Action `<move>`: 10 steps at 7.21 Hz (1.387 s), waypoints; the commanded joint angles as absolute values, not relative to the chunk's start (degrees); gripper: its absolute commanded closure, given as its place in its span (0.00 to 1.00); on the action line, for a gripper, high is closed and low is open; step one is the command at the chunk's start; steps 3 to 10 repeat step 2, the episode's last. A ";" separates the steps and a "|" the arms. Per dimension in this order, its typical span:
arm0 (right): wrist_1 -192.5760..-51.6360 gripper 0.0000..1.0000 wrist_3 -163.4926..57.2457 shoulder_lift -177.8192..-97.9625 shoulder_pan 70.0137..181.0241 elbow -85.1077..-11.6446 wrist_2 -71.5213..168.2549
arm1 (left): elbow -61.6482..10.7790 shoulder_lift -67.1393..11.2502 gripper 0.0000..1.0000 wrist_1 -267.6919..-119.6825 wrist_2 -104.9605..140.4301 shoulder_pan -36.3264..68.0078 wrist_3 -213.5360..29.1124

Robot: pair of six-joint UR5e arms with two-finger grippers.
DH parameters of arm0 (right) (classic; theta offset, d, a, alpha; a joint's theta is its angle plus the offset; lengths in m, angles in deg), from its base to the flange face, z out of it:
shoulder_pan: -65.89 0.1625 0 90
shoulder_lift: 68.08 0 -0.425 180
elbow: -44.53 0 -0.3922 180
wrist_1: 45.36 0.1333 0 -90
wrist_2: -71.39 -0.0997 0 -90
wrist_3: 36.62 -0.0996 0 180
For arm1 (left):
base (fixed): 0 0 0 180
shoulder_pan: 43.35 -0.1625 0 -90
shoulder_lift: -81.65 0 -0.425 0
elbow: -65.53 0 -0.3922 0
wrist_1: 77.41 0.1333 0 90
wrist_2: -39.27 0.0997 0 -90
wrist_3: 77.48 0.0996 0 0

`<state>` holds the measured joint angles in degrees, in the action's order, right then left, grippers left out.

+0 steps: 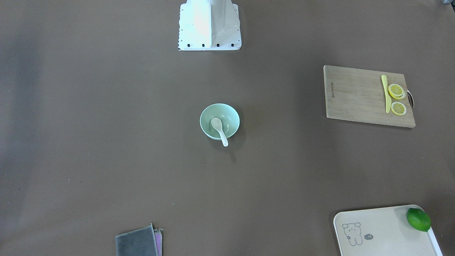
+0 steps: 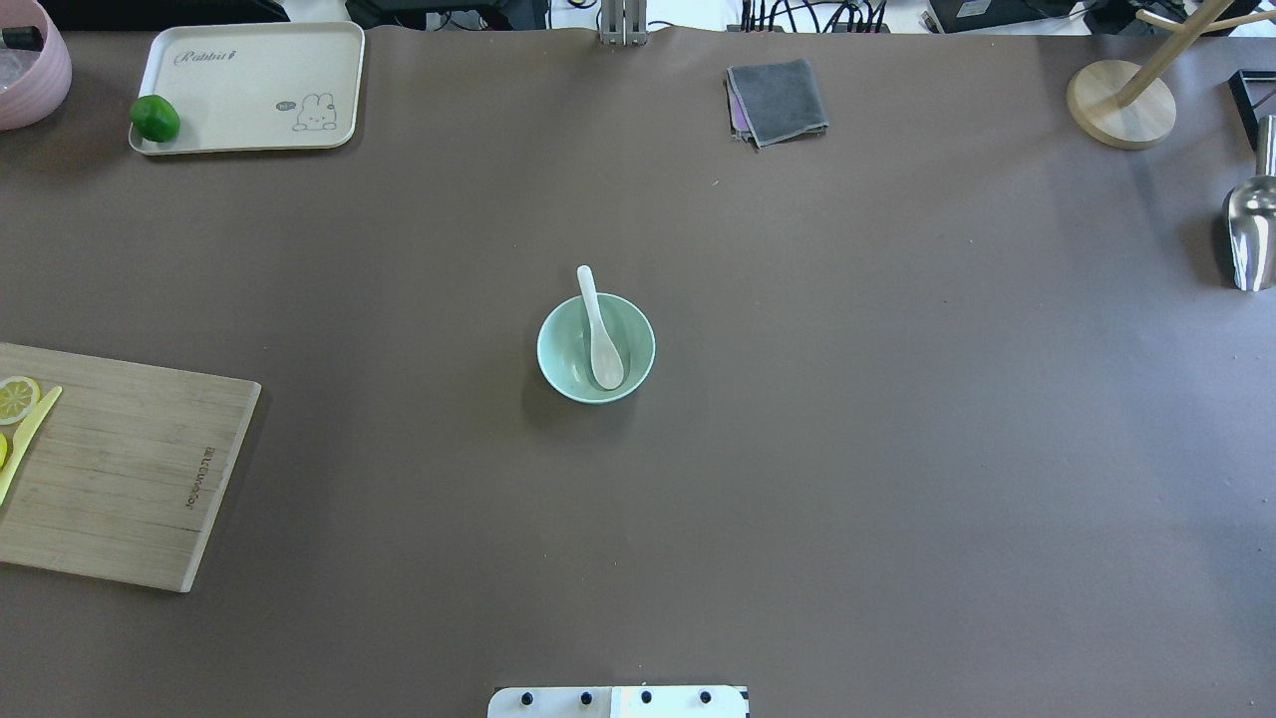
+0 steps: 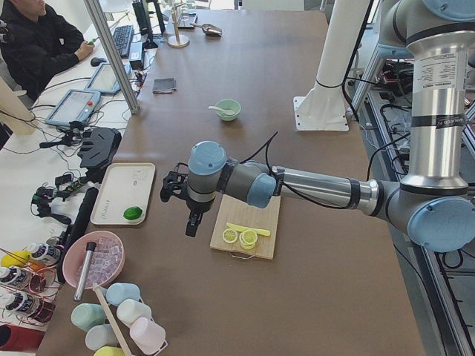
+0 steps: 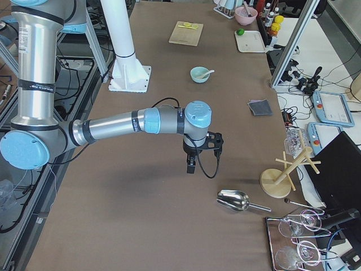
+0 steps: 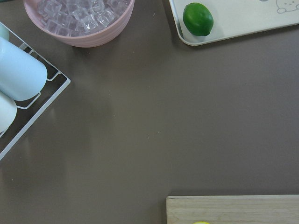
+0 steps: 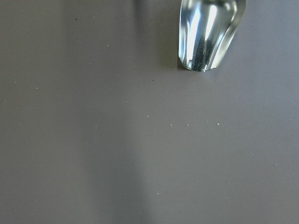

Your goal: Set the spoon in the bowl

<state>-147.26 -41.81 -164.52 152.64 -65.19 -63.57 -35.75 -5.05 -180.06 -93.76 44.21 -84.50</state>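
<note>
The white spoon [image 1: 219, 130] lies in the mint-green bowl [image 1: 231, 114] at the table's middle, scoop down inside and handle resting over the rim. Both also show in the overhead view, the spoon [image 2: 601, 337] in the bowl [image 2: 563, 357]. My left gripper [image 3: 191, 222] hangs far from the bowl, beside the cutting board at the table's left end. My right gripper [image 4: 192, 166] hangs over bare table near the right end. Both show only in the side views, so I cannot tell whether they are open or shut.
A cutting board [image 1: 355, 96] holds a yellow knife [image 1: 386, 94] and lemon slices. A tray [image 1: 384, 231] carries a lime [image 1: 418, 219]. A grey cloth [image 2: 778, 100], a wooden stand [image 2: 1121, 105], a metal scoop [image 2: 1251, 234] and a pink ice bowl [image 5: 79, 21] sit along the edges.
</note>
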 commanded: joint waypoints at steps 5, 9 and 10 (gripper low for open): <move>-147.23 0.00 -41.81 -164.33 152.64 -65.07 -63.61 | -35.89 -5.27 0.02 -180.15 -93.62 44.36 -84.51; -147.23 0.00 -41.81 -164.33 152.64 -65.07 -63.61 | -35.89 -5.27 0.02 -180.15 -93.62 44.36 -84.51; -147.23 0.00 -41.81 -164.33 152.64 -65.07 -63.61 | -35.89 -5.27 0.02 -180.15 -93.62 44.36 -84.51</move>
